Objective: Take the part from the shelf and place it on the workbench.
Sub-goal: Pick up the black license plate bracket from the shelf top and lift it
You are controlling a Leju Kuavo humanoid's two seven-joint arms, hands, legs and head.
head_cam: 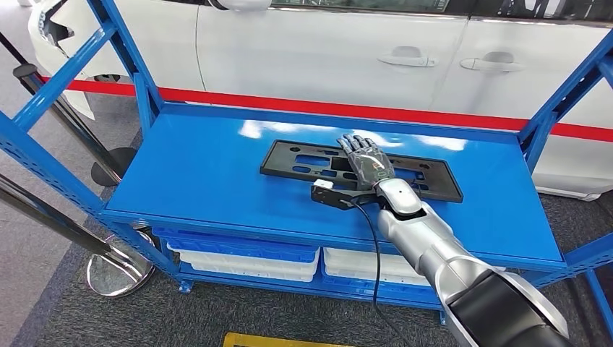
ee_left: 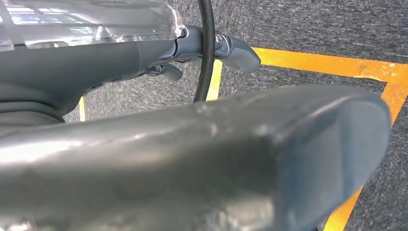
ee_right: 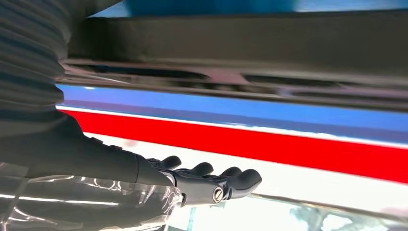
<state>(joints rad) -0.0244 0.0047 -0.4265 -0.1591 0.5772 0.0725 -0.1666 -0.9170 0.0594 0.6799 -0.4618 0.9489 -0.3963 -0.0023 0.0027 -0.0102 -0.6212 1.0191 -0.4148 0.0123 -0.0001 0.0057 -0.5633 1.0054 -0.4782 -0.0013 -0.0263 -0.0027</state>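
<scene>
- One black part (head_cam: 289, 163), a long flat plate with cut-outs, lies flat on the top level of the blue shelf (head_cam: 188, 181), towards the back edge, running from about 9 o'clock to 3 o'clock across the surface.
- The right hand (head_cam: 367, 160) is stretched out over the middle of the part, palm down, fingers (ee_right: 240, 179) extended side by side and not closed on anything; whether the palm touches the plate I cannot tell.
- The left hand (ee_left: 231, 50) hangs above grey carpet with orange floor tape (ee_left: 327, 65); its fingers are too hidden to tell apart or together.
- A white car (head_cam: 325, 50) stands behind the shelf at 12 o'clock, with a red barrier belt strung in front of it.
- White bins (head_cam: 246, 264) sit on the lower shelf level at 6 o'clock.
</scene>
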